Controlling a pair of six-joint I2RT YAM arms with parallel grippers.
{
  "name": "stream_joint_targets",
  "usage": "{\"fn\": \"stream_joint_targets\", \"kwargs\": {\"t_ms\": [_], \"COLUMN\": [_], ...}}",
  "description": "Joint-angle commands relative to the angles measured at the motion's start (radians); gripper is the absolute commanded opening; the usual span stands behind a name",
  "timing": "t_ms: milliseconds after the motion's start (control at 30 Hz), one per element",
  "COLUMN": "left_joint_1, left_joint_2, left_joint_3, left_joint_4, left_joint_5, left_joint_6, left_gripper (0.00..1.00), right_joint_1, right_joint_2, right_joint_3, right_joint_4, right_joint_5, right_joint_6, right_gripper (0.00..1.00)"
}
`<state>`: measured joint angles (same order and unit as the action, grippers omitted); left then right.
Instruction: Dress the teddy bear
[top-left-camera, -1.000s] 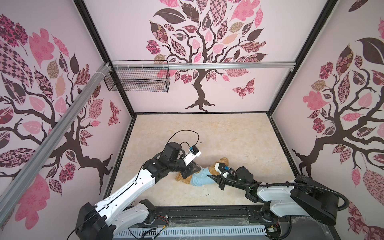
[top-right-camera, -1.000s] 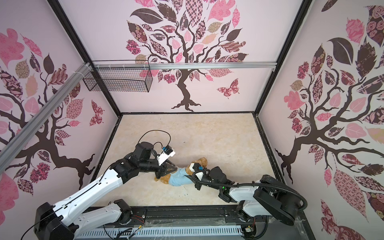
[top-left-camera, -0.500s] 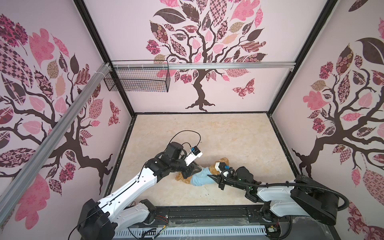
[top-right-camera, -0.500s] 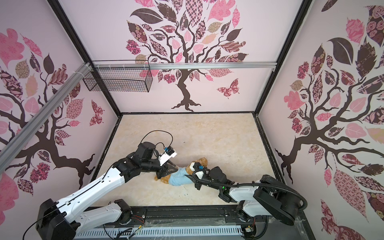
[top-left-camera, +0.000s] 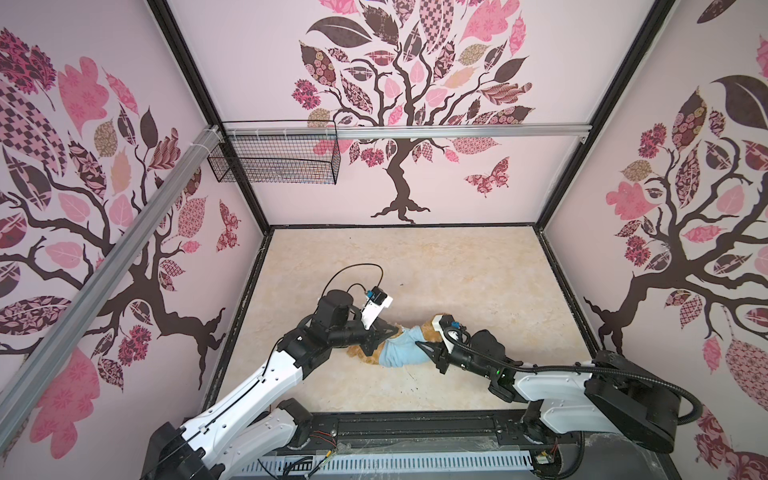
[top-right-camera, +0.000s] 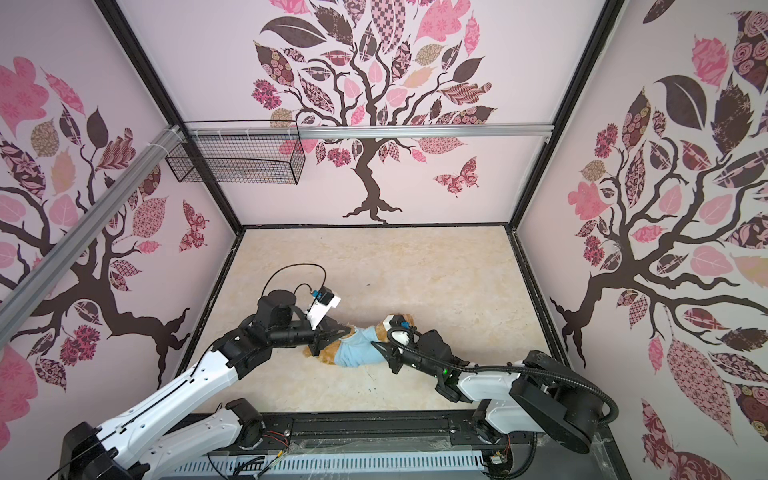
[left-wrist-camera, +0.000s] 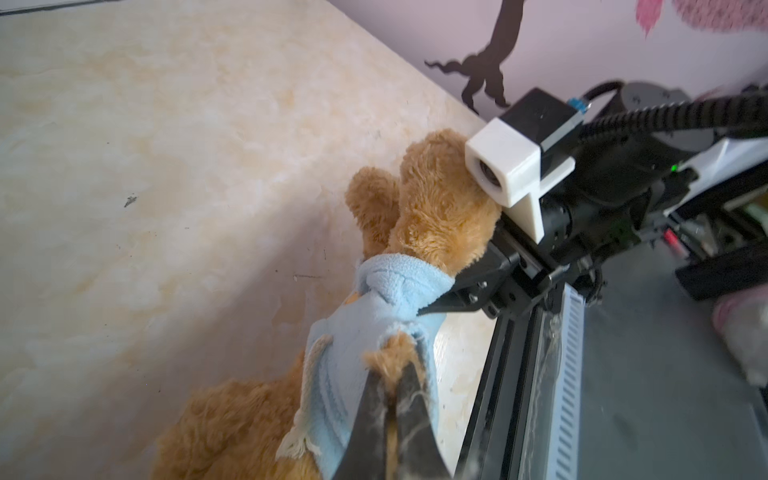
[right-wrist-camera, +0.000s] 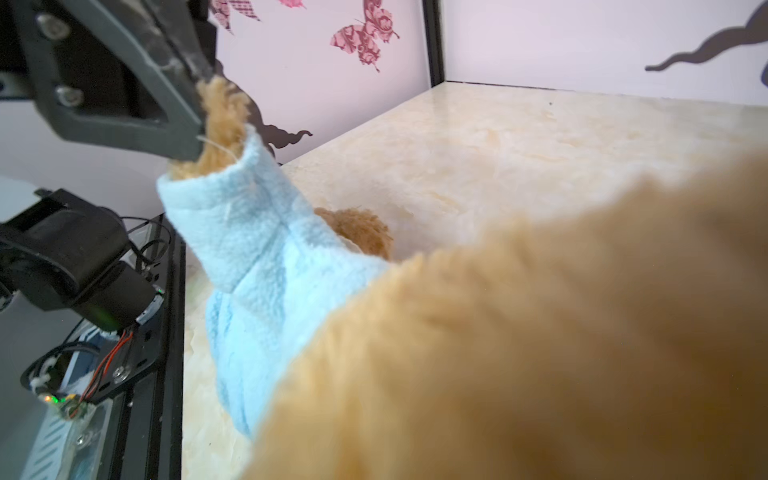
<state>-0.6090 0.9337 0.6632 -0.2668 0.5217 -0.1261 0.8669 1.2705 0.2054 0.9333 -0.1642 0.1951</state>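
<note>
Pinching teddy bear (left-wrist-camera: 440, 208) paw with left gripper (left-wrist-camera: 390, 376), clenched; arm stretched low over table (top-left-camera: 457, 270). Bear lies front-centre in blue shirt (top-left-camera: 401, 351). Right gripper (top-left-camera: 426, 347) at collar; I cannot tell its grip.

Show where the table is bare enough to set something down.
Bare: the back of the table, from the bear to the back wall, across its full width. Crowded: the near middle, where left claw and right claw meet at the bear.
</note>
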Motion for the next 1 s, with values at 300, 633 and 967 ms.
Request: {"fn": "stream_joint_targets", "kwargs": {"t_ms": [300, 633, 967], "left_joint_1": [0.054, 0.054, 0.037], "left_joint_2": [0.089, 0.115, 0.116], "left_joint_3": [0.027, 0.045, 0.052], "left_joint_4": [0.1, 0.085, 0.064], "left_joint_5": [-0.027, 0.019, 0.046], "left_joint_6": [-0.034, -0.045, -0.049], "left_gripper": [0.0, 0.0, 0.0], "right_joint_1": [-0.022, 0.092, 0.095], "right_joint_2": [-0.377, -0.419, 0.024], "right_joint_3": [0.123, 0.159, 0.269], "right_joint_4": [-0.765, -0.469, -0.117], "right_joint_5": [0.299, 0.142, 0.0], "right_joint_6": [-0.008, -0.287, -0.442], "right_gripper": [0.64, 0.7, 0.79]}}
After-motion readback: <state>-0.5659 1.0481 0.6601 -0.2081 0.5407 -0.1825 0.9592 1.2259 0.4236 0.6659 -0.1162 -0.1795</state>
